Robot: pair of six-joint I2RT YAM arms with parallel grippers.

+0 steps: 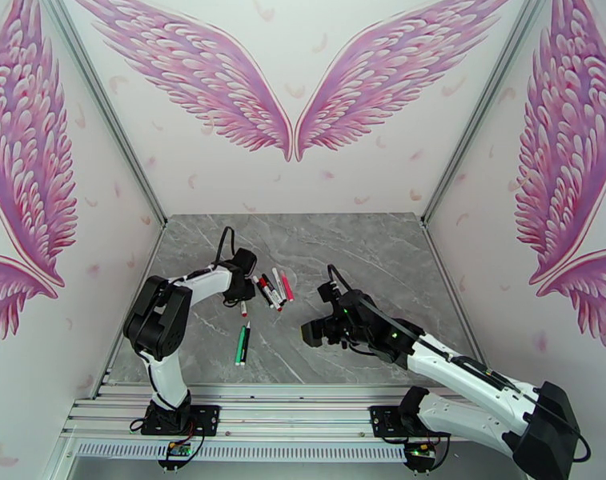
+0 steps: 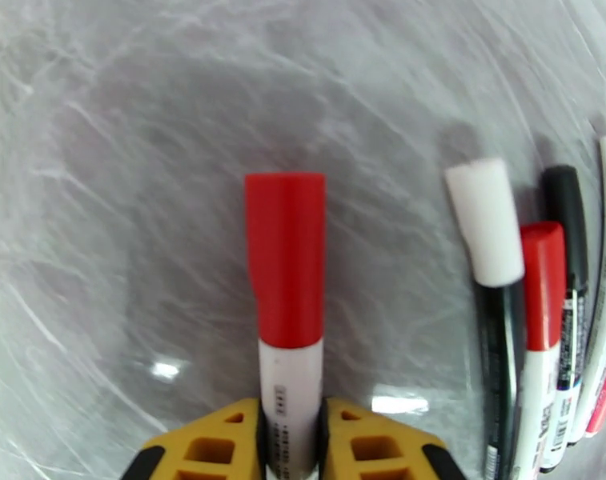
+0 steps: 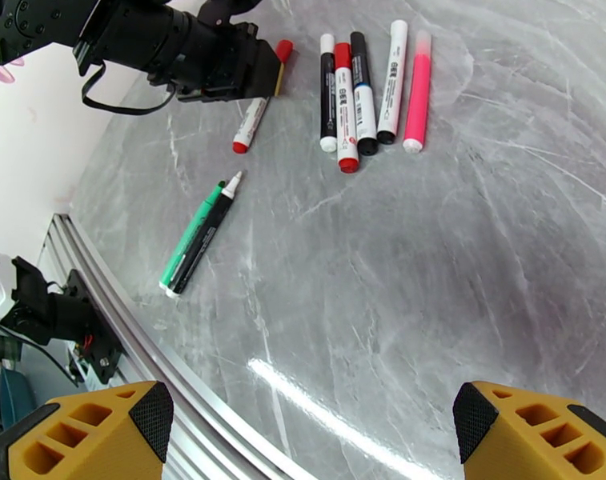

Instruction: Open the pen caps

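Pinches the red-capped pen with the left tool, just beside the pen row; holds the right tool spread wide.

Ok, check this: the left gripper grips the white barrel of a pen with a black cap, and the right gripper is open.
Wrong on the cap: it is red, not black. In the left wrist view the left gripper grips the white barrel of a pen whose red cap is on. The right gripper is open, as stated.

Overhead camera faces the table; both wrist cameras share the pens.
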